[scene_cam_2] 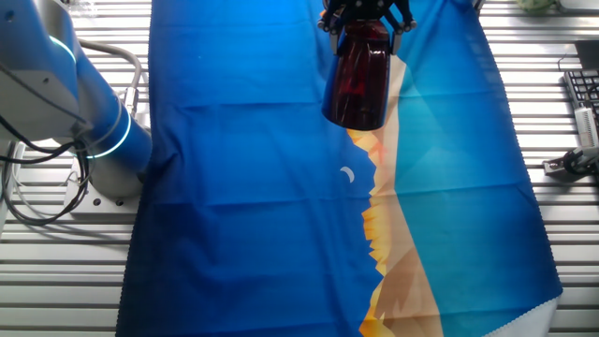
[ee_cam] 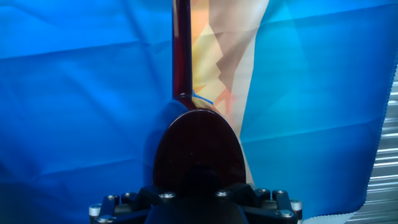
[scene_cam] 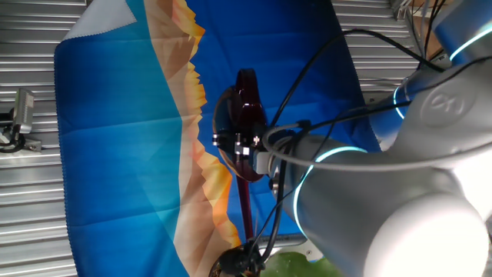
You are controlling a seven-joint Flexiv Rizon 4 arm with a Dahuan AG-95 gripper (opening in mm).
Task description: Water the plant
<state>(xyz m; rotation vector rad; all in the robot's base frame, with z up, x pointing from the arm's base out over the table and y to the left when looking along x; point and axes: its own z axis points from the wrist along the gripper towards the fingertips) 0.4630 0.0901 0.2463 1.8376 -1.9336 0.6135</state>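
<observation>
Evidently the jaws [scene_cam: 244, 146] are clenched on the dark red watering can [scene_cam: 240, 115], held above the blue cloth [scene_cam: 123, 154] with its spout reaching toward six o'clock, where the plant [scene_cam: 296, 266] sits, so the pouring step seemingly calls for tilting further.

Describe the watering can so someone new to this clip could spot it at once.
Start at the blue cloth with its orange-and-tan mountain print. Above it, the gripper holds the watering can. It is the only dark red translucent thing, with a long thin spout reaching toward the plant.
</observation>
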